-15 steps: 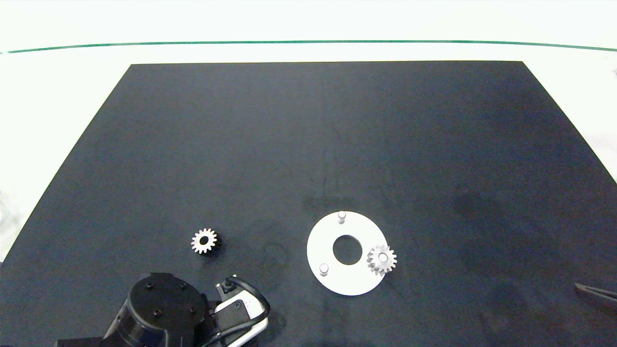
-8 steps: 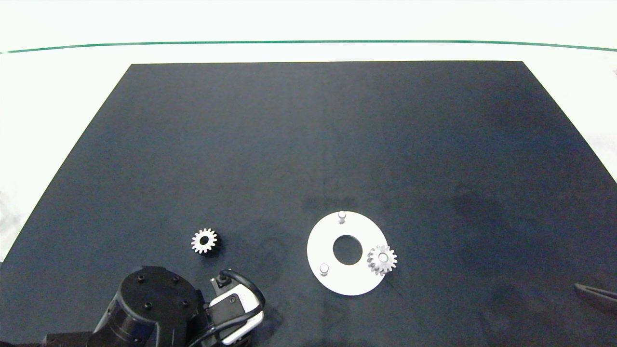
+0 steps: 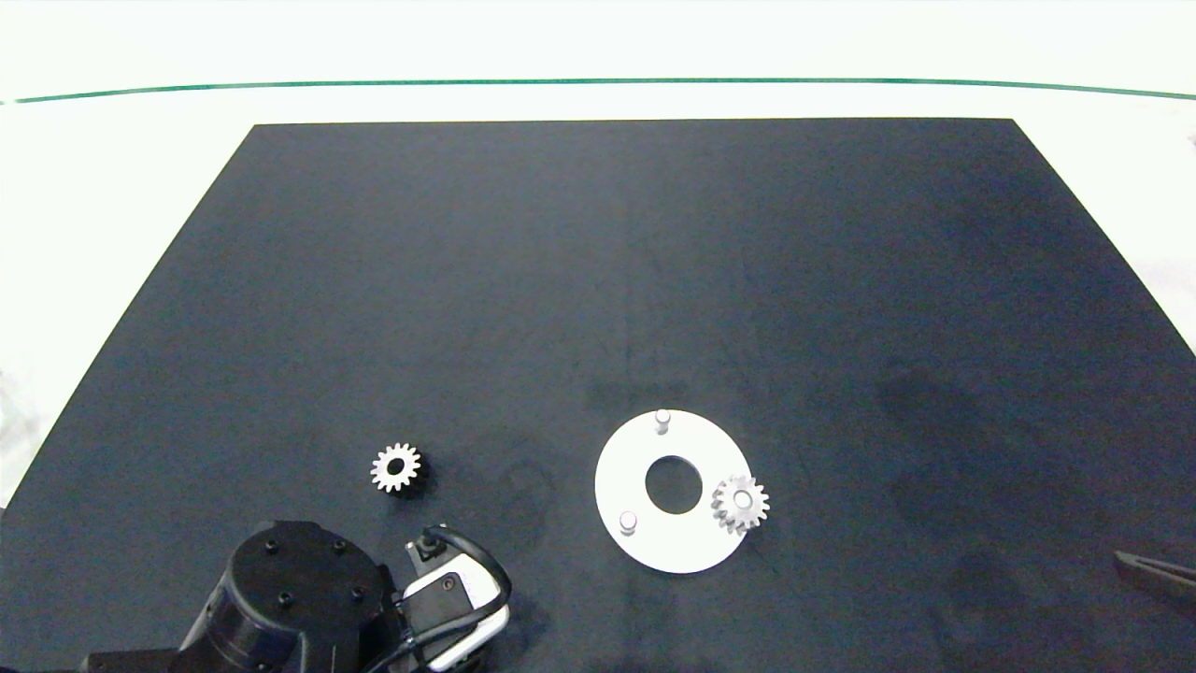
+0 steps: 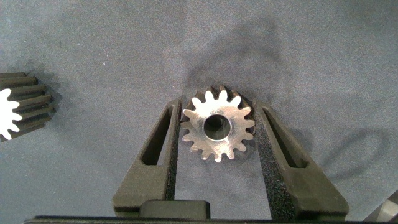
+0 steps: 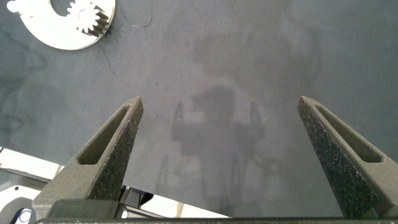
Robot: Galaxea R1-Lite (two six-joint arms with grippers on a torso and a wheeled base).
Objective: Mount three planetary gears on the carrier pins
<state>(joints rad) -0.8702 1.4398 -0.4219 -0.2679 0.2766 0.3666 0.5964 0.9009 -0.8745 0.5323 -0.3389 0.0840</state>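
While one gear (image 3: pixel 741 503) already sits on a pin at the right side of the white disc (image 3: pixel 654 547), the left arm has shifted slightly toward the table's near-left corner over the last second, and its wrist view shows the left gripper (image 4: pixel 217 127) with a second gear (image 4: pixel 217 124) held between its fingers, which press against the teeth on both sides. That reads as a grasp being secured just above the mat (image 3: pixel 598 280), so the second install looks about to start. A third gear (image 3: pixel 396 466) lies flat on the mat just beyond the left arm, apart from the disc. Two pins stand bare: the far pin (image 3: pixel 662 418) and the near-left pin (image 3: pixel 628 520).

The right gripper (image 5: pixel 224 124) hangs wide apart and empty over bare mat near the right edge, only a fingertip (image 3: pixel 1154 568) showing from above, well apart from the disc.

Between the left arm and the disc the mat is open, so a carry to the near-left pin looks unobstructed. The arm works close to the mat's near edge; the loose gear beside it could be nudged on lift-off.
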